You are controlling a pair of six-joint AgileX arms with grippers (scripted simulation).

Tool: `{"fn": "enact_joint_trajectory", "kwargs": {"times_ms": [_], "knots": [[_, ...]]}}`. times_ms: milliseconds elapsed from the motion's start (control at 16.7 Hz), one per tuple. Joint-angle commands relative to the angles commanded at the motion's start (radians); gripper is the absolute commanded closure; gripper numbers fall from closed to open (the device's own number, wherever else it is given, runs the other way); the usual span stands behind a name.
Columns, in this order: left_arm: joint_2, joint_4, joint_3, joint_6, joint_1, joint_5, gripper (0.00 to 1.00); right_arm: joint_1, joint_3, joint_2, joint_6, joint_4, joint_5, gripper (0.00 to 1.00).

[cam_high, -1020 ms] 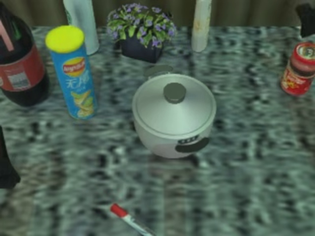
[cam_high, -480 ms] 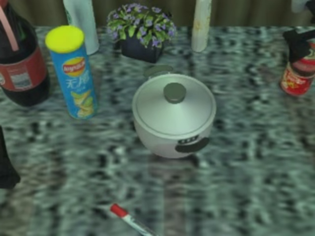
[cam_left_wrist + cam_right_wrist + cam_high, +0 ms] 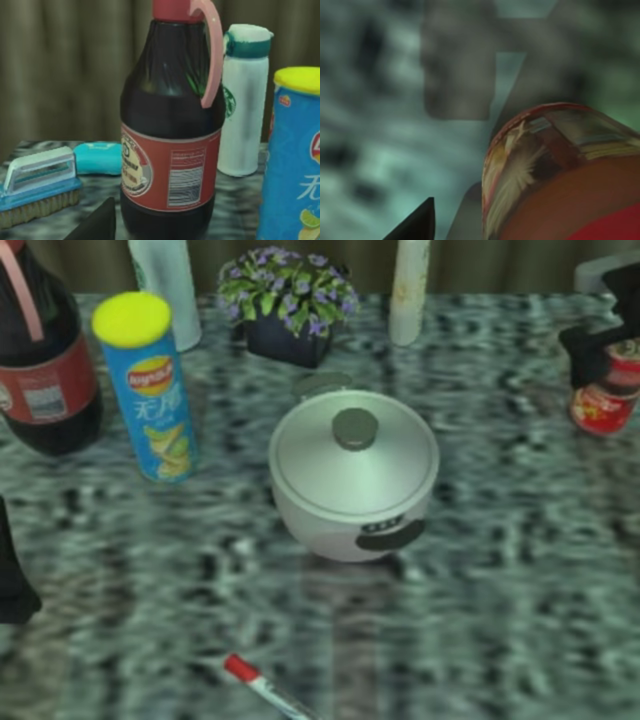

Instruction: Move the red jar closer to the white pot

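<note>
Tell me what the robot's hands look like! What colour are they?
They are black. The right gripper at the table's right edge looks like chunky dark blocks with a pale grey part behind it. In the right wrist view only one pointed black fingertip shows. The left gripper is a plain black shape at the left edge. No cables or markings are visible.

Red jar (image 3: 606,400) upright at right edge, lidded white pot (image 3: 353,475) mid-table, well apart

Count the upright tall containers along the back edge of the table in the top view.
2: a white tumbler with a green band at the back left behind the blue chips can, and a cream bottle right of the purple flower pot. Others may sit beyond the frame.
</note>
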Motion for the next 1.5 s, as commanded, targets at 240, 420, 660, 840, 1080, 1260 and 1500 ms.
{"fn": "enact_joint_trajectory", "kwargs": {"times_ms": [240, 420, 660, 840, 1080, 1260, 1500], "knots": [[0.0, 0.0, 0.0, 0.0, 0.0, 0.0, 0.0, 0.001, -0.008, 0.003, 0.001, 0.011, 0.0, 0.0], [0.0, 0.0, 0.0, 0.0, 0.0, 0.0, 0.0, 0.001, -0.008, 0.003, 0.001, 0.011, 0.0, 0.23], [0.0, 0.0, 0.0, 0.0, 0.0, 0.0, 0.0, 0.001, -0.008, 0.003, 0.001, 0.011, 0.0, 0.53], [0.0, 0.0, 0.0, 0.0, 0.0, 0.0, 0.0, 0.001, -0.008, 0.003, 0.001, 0.011, 0.0, 0.75], [0.0, 0.0, 0.0, 0.0, 0.0, 0.0, 0.0, 0.001, -0.008, 0.003, 0.001, 0.011, 0.0, 1.0], [0.0, 0.0, 0.0, 0.0, 0.0, 0.0, 0.0, 0.001, -0.008, 0.003, 0.001, 0.011, 0.0, 1.0], [0.0, 0.0, 0.0, 0.0, 0.0, 0.0, 0.0, 0.001, -0.008, 0.003, 0.001, 0.011, 0.0, 1.0]]}}
